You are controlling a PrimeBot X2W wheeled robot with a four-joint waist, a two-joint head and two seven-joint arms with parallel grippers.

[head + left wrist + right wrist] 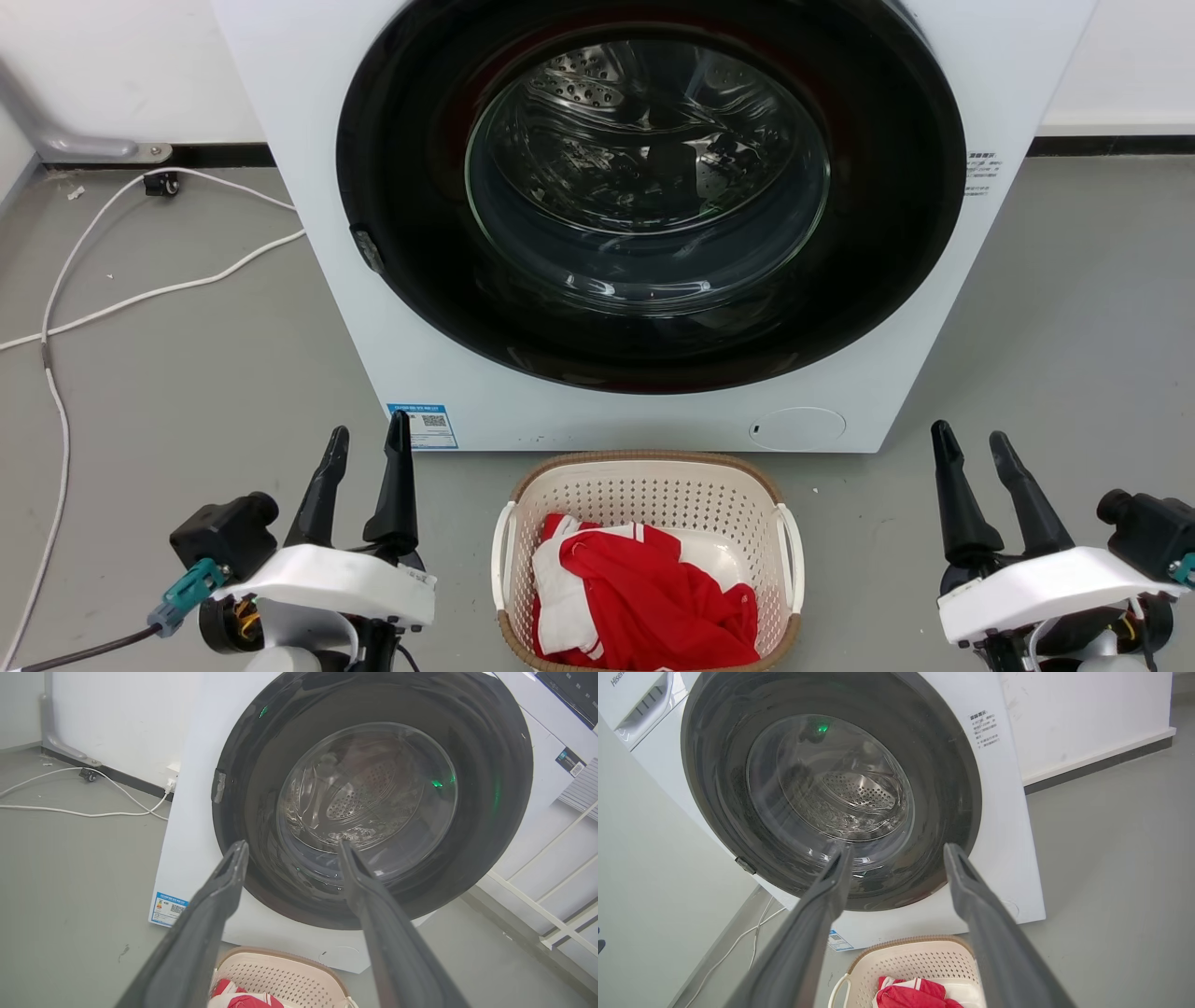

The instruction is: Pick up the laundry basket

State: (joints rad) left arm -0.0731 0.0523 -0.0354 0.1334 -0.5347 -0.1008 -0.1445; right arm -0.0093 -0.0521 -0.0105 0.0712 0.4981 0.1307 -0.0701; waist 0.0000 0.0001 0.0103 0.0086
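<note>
The laundry basket (653,499), a cream-white perforated plastic tub with a brown woven-look rim and white side handles, sat on the grey concrete floor (187,392) just in front of the white front-loading washing machine (308,140). It lay between my two grippers, and neither touched it. A crumpled red and white garment (644,588) lay inside it.

My head view took in the whole basket, both handles included, and a white cable (140,289) trailing over the floor to my left. The left wrist view caught the basket's far wall (280,975) at the bottom edge. It also showed that cable (84,812) running to the wall beside the machine and a white railing (551,905) off to one side. The right wrist view showed the basket (915,961) with one handle, and grey brand lettering (619,679) at the machine's top corner, too cropped to read.

My left gripper (369,427) was low at the lower left of the head view, and its long dark fingers pointed up toward the machine's round dark glass door (644,187). One fingertip sat beside a small blue label (423,426). My right gripper (968,432) was in the matching spot at the lower right, well apart from the basket. Both pairs of jaws were spread with nothing between them, and through each gap (292,844) (899,846) I saw the door.
</note>
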